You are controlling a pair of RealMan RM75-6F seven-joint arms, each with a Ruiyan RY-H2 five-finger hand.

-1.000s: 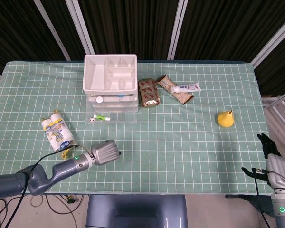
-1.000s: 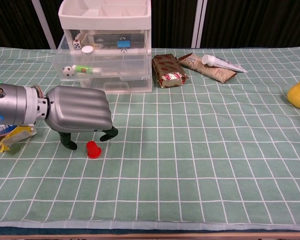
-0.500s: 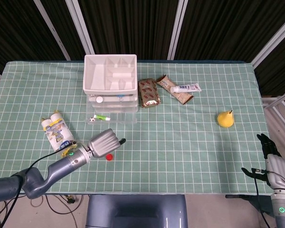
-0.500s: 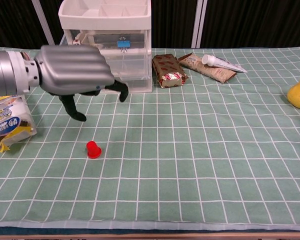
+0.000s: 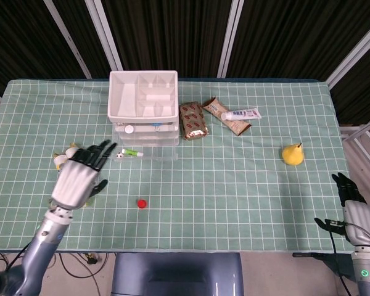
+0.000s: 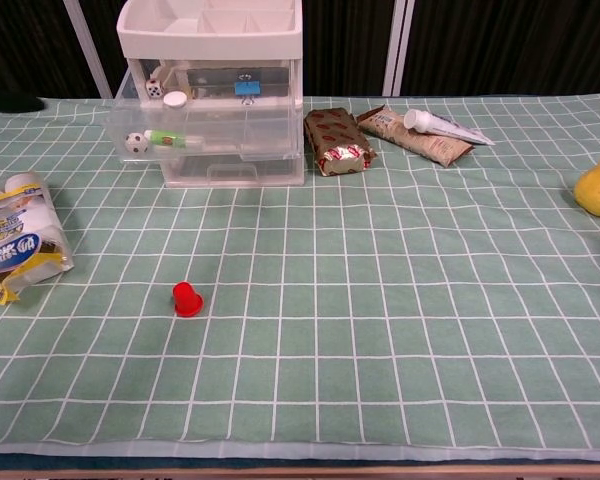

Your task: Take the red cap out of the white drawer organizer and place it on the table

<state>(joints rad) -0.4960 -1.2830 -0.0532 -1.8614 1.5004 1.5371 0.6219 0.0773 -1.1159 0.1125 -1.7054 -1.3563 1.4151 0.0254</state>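
Head view: the red cap (image 5: 141,203) is seen standing alone on the green gridded worktop (image 5: 234,185), well in front of the white drawer organizer (image 5: 143,115) and touched by nothing; the placing is judged done. The left robot hand (image 5: 80,175) is held above the worktop's left side, fingers spread and nothing gripped, well apart from the cap and partly over the wrapped bottle pack (image 5: 66,161), a pose read as clearance after release. The right robot hand (image 5: 350,198) is parked off the worktop's right edge, far from the work; its fingers look loosely extended and empty, though this is small and hard to confirm. A pear (image 5: 291,154), two snack packets (image 5: 193,121) and a tube (image 5: 240,114) lie away from the cap. Chest view: the cap (image 6: 187,298) is shown upright on its wider end, stable on the cloth. No robot hand can be clearly made out here. Small items are seen inside the organizer's (image 6: 212,90) clear drawers.
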